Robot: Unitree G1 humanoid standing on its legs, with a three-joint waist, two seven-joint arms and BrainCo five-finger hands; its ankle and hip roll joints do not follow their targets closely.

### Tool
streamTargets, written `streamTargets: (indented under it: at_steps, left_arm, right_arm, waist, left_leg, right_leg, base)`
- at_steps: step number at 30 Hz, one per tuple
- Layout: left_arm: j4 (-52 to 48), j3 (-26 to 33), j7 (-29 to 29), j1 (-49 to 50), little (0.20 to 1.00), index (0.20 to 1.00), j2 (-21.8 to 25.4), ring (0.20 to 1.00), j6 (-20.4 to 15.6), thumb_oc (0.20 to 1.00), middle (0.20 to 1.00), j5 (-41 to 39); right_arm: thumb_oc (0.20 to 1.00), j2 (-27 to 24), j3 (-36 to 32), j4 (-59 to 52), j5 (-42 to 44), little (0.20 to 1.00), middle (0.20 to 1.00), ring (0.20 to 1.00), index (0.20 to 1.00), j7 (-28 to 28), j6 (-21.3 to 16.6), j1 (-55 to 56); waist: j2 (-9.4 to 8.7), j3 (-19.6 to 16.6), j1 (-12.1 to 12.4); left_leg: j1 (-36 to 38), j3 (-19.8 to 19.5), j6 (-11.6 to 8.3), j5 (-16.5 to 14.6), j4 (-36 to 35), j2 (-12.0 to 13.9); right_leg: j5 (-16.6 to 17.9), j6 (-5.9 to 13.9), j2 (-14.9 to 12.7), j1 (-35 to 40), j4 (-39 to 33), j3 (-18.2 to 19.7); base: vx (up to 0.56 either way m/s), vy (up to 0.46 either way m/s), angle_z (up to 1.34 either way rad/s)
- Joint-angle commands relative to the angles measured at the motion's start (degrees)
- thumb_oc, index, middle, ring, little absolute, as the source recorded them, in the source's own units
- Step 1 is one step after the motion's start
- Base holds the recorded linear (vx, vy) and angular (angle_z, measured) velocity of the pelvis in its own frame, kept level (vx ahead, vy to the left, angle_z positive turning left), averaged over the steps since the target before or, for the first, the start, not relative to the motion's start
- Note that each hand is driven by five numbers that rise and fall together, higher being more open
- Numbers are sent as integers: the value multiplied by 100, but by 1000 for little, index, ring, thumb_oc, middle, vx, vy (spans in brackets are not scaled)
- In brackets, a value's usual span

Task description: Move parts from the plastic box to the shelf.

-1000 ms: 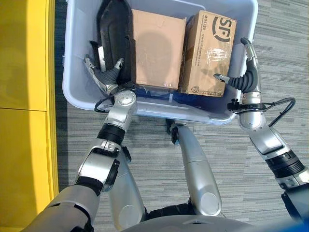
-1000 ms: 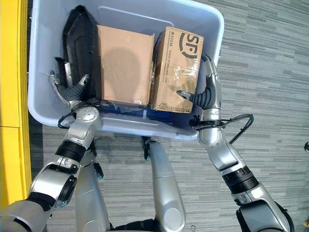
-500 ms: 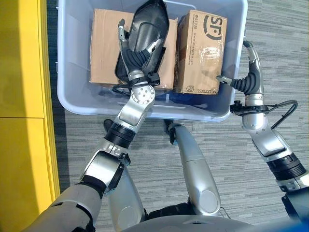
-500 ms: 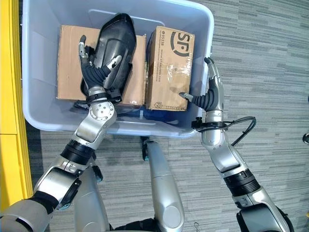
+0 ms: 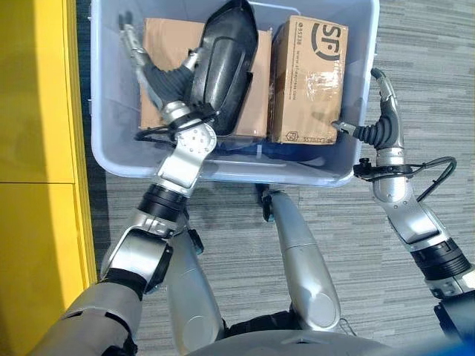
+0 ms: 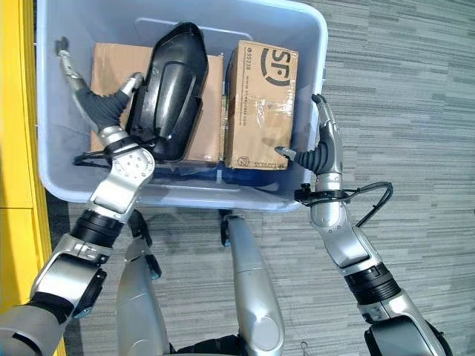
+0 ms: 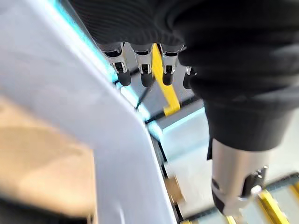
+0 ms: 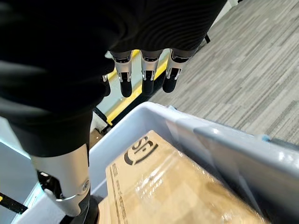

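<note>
1. A yellow shelf (image 5: 33,148) is seen along the 9 o'clock edge of the head views, beside the box (image 5: 111,159).
2. The left arm is raised from 7 o'clock, bent at the elbow, with its wrist over the box's near rim.
3. The left hand (image 5: 159,74) is held inside the box at its 9 o'clock side, fingers (image 5: 132,44) stretched straight toward 11 o'clock and released; nothing is grasped.
4. Its thumb (image 5: 193,58) is seen against the edge of the black part (image 5: 223,70).
5. The black part is lying tilted across a flat carton (image 5: 159,41) in the middle of the box.
6. A taller carton (image 5: 306,78) is stood just beside it, toward 3 o'clock.
7. The right arm is raised from 5 o'clock outside the box.
8. The right hand (image 5: 380,122) is held upright at the box's 3 o'clock wall, fingers (image 8: 147,84) straight and relaxed, the thumb (image 5: 343,127) pointed at the taller carton; nothing is held.
</note>
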Motion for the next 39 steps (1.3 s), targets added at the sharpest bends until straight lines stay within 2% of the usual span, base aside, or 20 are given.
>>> streamTargets:
  at_steps: [1, 4, 5, 8, 9, 14, 20, 23, 24, 25, 26, 29, 30, 31, 32, 33, 35, 38, 39]
  left_arm:
    - [265, -93, 152, -178, 1000, 1000, 82, 1000, 172, 1000, 1000, 512]
    - [559, -77, 64, -276, 1000, 1000, 169, 1000, 213, 1000, 1000, 494]
    - [884, -187, -209, -387, 1000, 1000, 223, 1000, 296, 1000, 1000, 430]
    - [1172, -333, -454, -498, 1000, 1000, 250, 1000, 472, 1000, 1000, 490]
    - [1394, -438, -774, -569, 1000, 1000, 283, 1000, 468, 1000, 1000, 420]
    - [1677, -700, -1142, -624, 1000, 1000, 208, 1000, 507, 1000, 1000, 298]
    - [1875, -768, -1119, -689, 1000, 1000, 106, 1000, 362, 1000, 1000, 106]
    - [1886, -778, -1038, -699, 1000, 1000, 23, 1000, 526, 1000, 1000, 70]
    - [1906, -783, -944, -714, 1000, 1000, 9, 1000, 589, 1000, 1000, 38]
    - [1980, -759, -667, -685, 1000, 1000, -40, 1000, 684, 1000, 1000, 10]
    - [2030, -735, -473, -692, 1000, 1000, -48, 1000, 742, 1000, 1000, -11]
    - [2224, -569, -192, -689, 1000, 1000, -56, 1000, 734, 1000, 1000, -334]
    - [2257, -536, -168, -639, 1000, 1000, -83, 1000, 741, 1000, 1000, -332]
    - [2305, -461, -50, -596, 1000, 1000, -109, 1000, 730, 1000, 1000, -433]
    - [2323, -434, 14, -570, 1000, 1000, -116, 1000, 717, 1000, 1000, -459]
    - [2363, -388, 58, -508, 1000, 1000, -128, 1000, 661, 1000, 1000, -522]
    - [2381, -306, -23, -450, 1000, 1000, -153, 1000, 599, 1000, 1000, -515]
    - [2376, -329, -291, -425, 1000, 1000, -140, 1000, 760, 1000, 1000, -312]
    - [2355, -348, -455, -449, 1000, 1000, -132, 1000, 823, 1000, 1000, -381]
  right_arm:
    - [1000, 10, -190, -196, -47, 1000, 1000, 1000, 1000, -214, -176, -160]
    - [1000, -31, -144, -186, -9, 1000, 1000, 1000, 1000, -213, -200, -196]
    - [1000, -74, -114, -171, 34, 1000, 1000, 1000, 1000, -231, -211, -234]
    - [1000, -96, -85, -111, 38, 1000, 1000, 1000, 1000, -213, -186, -326]
    - [1000, -131, -85, -87, 56, 1000, 1000, 1000, 1000, -196, -171, -387]
    - [1000, -203, -73, 2, 46, 1000, 1000, 1000, 1000, -148, -178, -438]
    - [1000, -243, -44, 46, 56, 1000, 1000, 1000, 1000, -162, -203, -474]
    - [1000, -245, -75, 73, 49, 1000, 1000, 1000, 1000, -144, -211, -475]
    - [1000, -247, -89, 56, 50, 1000, 1000, 1000, 1000, -145, -179, -509]
    - [1000, -236, -80, 72, 54, 1000, 1000, 1000, 1000, -147, -189, -492]
    - [1000, -236, -72, 65, 55, 1000, 1000, 1000, 1000, -156, -180, -497]
    - [1000, -205, -45, 47, 56, 1000, 1000, 1000, 1000, -204, -133, -520]
    - [1000, -189, -38, 56, 52, 1000, 1000, 1000, 1000, -211, -126, -493]
    - [1000, -170, -23, 34, 64, 1000, 1000, 1000, 1000, -248, -96, -523]
    - [1000, -161, -17, 29, 63, 1000, 1000, 1000, 1000, -249, -78, -522]
    - [1000, -152, 4, 50, 75, 1000, 1000, 1000, 1000, -260, -69, -497]
    - [1000, -138, 23, 60, 97, 1000, 1000, 1000, 1000, -291, -49, -510]
    - [1000, -142, 16, 30, 135, 1000, 1000, 1000, 1000, -296, -20, -505]
    - [1000, -163, -5, 14, 152, 1000, 1000, 1000, 1000, -276, -6, -534]
  waist:
    - [-126, -145, -202]
    - [-126, -145, -225]
    - [-129, -145, -260]
    - [-105, -145, -289]
    - [-92, -145, -314]
    - [-45, -145, -397]
    - [-56, -145, -438]
    - [-45, -145, -449]
    - [-40, -145, -435]
    - [-49, -145, -447]
    - [-51, -145, -447]
    - [-60, -145, -426]
    - [-66, -145, -427]
    - [-75, -145, -398]
    - [-79, -145, -393]
    - [-88, -145, -393]
    - [-94, -145, -377]
    - [-107, -145, -372]
    - [-108, -145, -362]
  left_leg:
    - [-413, 228, 147, -299, 349, -191]
    - [-435, 245, 148, -308, 366, -192]
    - [-446, 261, 156, -310, 383, -189]
    - [-450, 275, 159, -308, 391, -196]
    - [-488, 290, 158, -313, 422, -199]
    - [-406, 285, 133, -446, 441, -254]
    - [-410, 304, 129, -451, 444, -260]
    - [-403, 308, 135, -459, 450, -273]
    - [-494, 364, 173, -329, 418, -254]
    - [-399, 296, 128, -456, 443, -278]
    - [-398, 295, 126, -457, 439, -280]
    - [-504, 343, 157, -320, 403, -260]
    - [-411, 279, 119, -450, 428, -285]
    - [-526, 326, 156, -315, 410, -259]
    - [-532, 320, 155, -318, 417, -259]
    - [-437, 262, 116, -452, 448, -280]
    - [-445, 262, 114, -453, 439, -279]
    - [-456, 262, 119, -449, 426, -268]
    - [-550, 329, 159, -312, 386, -245]
  right_leg:
    - [184, 42, 266, 470, -736, -141]
    - [185, 42, 273, 441, -733, -122]
    - [207, 42, 272, 417, -734, -112]
    - [230, 46, 273, 400, -745, -96]
    - [248, 48, 273, 358, -742, -82]
    - [156, 87, 255, 410, -734, -9]
    - [171, 85, 265, 395, -757, 12]
    - [174, 83, 266, 394, -762, 21]
    - [293, 51, 273, 295, -796, -6]
    - [183, 84, 263, 405, -787, 17]
    - [182, 84, 264, 404, -792, 15]
    - [304, 53, 277, 296, -834, -8]
    - [192, 88, 266, 407, -824, 12]
    - [314, 58, 271, 298, -856, -28]
    - [312, 59, 269, 300, -857, -35]
    - [192, 90, 259, 412, -836, -21]
    - [187, 89, 264, 417, -852, -24]
    - [203, 94, 262, 403, -857, -39]
    - [323, 59, 271, 294, -887, -66]
  base:
    - [0, 0, 0]
    - [-8, 12, -1]
    - [-23, 41, -3]
    - [-16, 39, -5]
    - [-17, 52, -7]
    - [26, 52, -7]
    - [-1, 1, 1]
    - [-21, -4, 0]
    - [0, 0, 0]
    - [0, 0, 0]
    - [58, -1, 1]
    - [-46, -19, 1]
    - [-2, -41, -2]
    - [0, -41, -1]
    - [3, -41, -1]
    - [67, -16, -1]
    - [34, -10, 0]
    - [-20, -9, 0]
    - [0, 0, 0]
